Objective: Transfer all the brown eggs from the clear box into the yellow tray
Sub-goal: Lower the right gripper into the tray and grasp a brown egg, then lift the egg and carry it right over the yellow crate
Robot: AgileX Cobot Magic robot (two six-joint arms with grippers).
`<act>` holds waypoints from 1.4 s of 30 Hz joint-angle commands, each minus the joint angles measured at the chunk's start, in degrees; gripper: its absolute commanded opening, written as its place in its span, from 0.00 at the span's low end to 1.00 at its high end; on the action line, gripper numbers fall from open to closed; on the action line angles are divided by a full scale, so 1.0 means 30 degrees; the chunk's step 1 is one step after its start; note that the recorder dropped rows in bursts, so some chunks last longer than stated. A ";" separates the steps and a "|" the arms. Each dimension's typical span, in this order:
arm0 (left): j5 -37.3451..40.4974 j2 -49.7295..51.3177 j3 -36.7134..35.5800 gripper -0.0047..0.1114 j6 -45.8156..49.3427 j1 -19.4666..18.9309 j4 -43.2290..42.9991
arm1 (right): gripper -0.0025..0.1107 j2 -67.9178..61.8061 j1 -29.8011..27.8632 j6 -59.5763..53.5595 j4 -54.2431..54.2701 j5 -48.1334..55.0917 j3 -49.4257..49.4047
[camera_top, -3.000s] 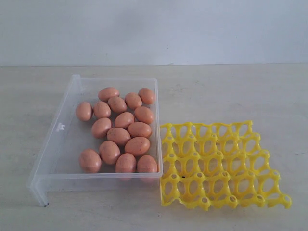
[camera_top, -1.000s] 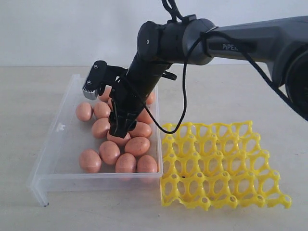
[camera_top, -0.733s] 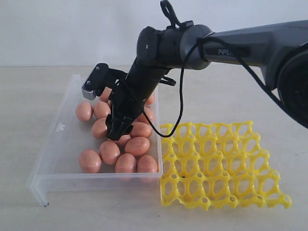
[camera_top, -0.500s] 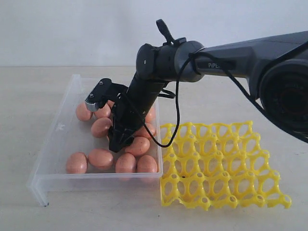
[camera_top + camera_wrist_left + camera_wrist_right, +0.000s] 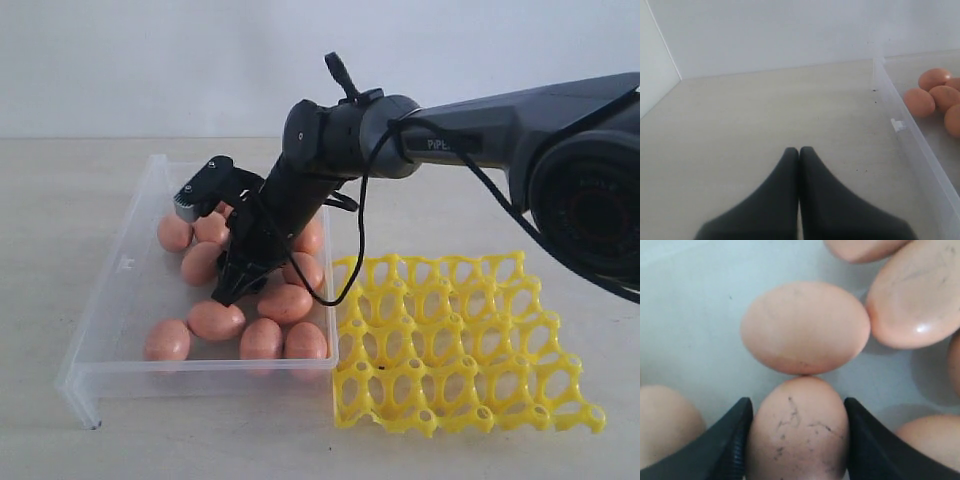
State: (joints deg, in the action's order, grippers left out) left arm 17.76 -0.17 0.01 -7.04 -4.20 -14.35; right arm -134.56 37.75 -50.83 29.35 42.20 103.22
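Several brown eggs [image 5: 215, 320] lie in the clear box [image 5: 110, 300] left of the yellow tray [image 5: 450, 340], whose cups hold nothing. My right gripper [image 5: 228, 290] reaches down into the middle of the egg cluster. In the right wrist view the right gripper [image 5: 797, 402] has both fingers pressed against the sides of a speckled brown egg [image 5: 797, 430], which touches another egg [image 5: 805, 327] beyond it. My left gripper [image 5: 799, 150] is shut and empty, over bare table beside the clear box's wall [image 5: 910, 145], with a few eggs [image 5: 919, 102] visible inside.
The right arm [image 5: 450, 110] stretches from the right over the back of the tray. The pale table [image 5: 200, 440] runs up to a white wall [image 5: 150, 60] behind.
The right gripper has sunk lower among the eggs and its jaws have narrowed onto one egg. Eggs at the front left of the box got pushed and rolled leftward.
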 commanded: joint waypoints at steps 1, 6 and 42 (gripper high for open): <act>-0.0062 0.0057 -0.0004 0.00 -0.0071 0.0073 -0.0032 | 0.02 0.0897 0.0037 0.0482 0.1046 -0.0082 0.0051; -0.0062 0.0057 -0.0004 0.00 -0.0071 0.0073 -0.0032 | 0.02 0.2033 0.0037 0.4758 0.1046 -0.0592 -0.0022; -0.0095 0.0057 -0.0004 0.00 -0.0071 0.0073 -0.0032 | 0.02 0.4619 -1.1510 4.1280 -4.2721 -3.7388 -1.1309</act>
State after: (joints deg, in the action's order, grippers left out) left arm 17.76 -0.17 0.01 -7.04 -4.20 -14.35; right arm -120.20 1.14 75.69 -99.69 -68.77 68.96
